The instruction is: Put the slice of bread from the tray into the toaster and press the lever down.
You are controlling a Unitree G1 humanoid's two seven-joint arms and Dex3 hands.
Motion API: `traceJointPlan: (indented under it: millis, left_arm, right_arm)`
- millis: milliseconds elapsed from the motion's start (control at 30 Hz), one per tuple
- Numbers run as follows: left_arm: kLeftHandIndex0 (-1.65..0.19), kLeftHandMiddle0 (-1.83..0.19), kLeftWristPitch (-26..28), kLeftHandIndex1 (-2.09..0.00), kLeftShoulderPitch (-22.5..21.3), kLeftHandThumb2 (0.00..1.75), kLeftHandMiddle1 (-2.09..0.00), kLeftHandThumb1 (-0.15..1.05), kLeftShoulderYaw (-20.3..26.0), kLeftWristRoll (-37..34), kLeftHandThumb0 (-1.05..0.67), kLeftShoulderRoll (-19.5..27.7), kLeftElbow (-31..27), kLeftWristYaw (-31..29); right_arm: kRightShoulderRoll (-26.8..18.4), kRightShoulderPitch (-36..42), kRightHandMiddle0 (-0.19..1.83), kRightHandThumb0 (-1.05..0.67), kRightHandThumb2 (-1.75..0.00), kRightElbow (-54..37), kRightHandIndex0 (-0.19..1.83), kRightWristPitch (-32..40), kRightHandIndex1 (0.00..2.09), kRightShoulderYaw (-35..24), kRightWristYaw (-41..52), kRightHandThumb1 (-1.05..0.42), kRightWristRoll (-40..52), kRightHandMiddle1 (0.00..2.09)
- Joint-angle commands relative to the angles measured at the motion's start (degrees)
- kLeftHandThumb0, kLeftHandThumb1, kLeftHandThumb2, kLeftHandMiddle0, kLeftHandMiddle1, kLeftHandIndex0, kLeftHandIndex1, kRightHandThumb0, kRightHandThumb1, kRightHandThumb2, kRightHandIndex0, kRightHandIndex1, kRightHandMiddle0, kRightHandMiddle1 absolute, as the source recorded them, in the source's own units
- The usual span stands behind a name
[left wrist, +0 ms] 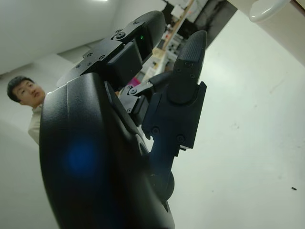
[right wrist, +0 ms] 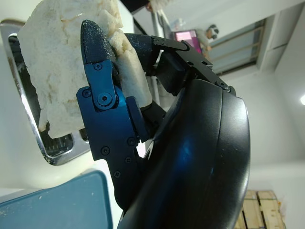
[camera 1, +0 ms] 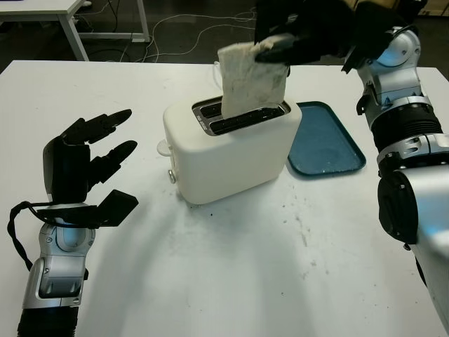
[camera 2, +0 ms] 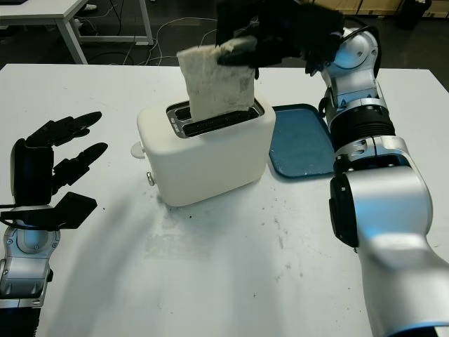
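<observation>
While the right hand (camera 1: 295,43) clamps its fingers (right wrist: 102,90) on the top edge, the bread slice (camera 1: 250,77) stands upright, long axis vertical, bottom edge just above the toaster (camera 1: 231,151) slots. The left hand (camera 1: 81,165) is open above the worktop (camera 1: 280,267), well apart from the toaster.

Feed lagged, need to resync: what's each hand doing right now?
Left hand: open, above the table, left of the toaster.
Right hand: fingers shut on the bread slice, its lower edge just above the slots.

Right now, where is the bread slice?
The bread slice stands upright with its lower edge just above the white toaster's slots, gripped at its top by the right hand, left of the blue tray.
</observation>
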Motion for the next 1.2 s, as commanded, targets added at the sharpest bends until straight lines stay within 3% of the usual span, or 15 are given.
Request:
traceJointPlan:
  millis: [0, 800, 1167]
  left_arm:
    - [-0.91, -0.64, -0.06, 0.00, 0.46, 0.00, -0.79, 0.90, 0.01, -0.13, -0.37, 0.02, -0.49, -0.06]
    - [-0.92, -0.66, -0.25, -0.01, 0.73, 0.00, -0.79, 0.90, -0.09, 0.00, -0.37, -0.16, -0.39, 0.18]
    - [-0.92, -0.66, -0.25, -0.01, 0.75, 0.00, -0.78, 0.89, -0.02, -0.01, -0.36, -0.20, -0.38, 0.26]
  right_arm:
    - [0.30, 0.29, 0.88, -0.53, -0.38, 0.64, 1.08, -1.29, 1.75, 0.06, -0.80, -0.92, -0.59, 1.75]
    - [3.70, 1.67, 0.93, -0.41, -0.42, 0.80, 1.16, -1.40, 1.75, 2.08, -3.55, -0.92, -2.42, 1.75]
    - [2.60, 2.03, 0.96, -0.41, -0.41, 2.14, 1.16, -2.98, 1.75, 3.67, -6.87, -0.92, -6.07, 1.75]
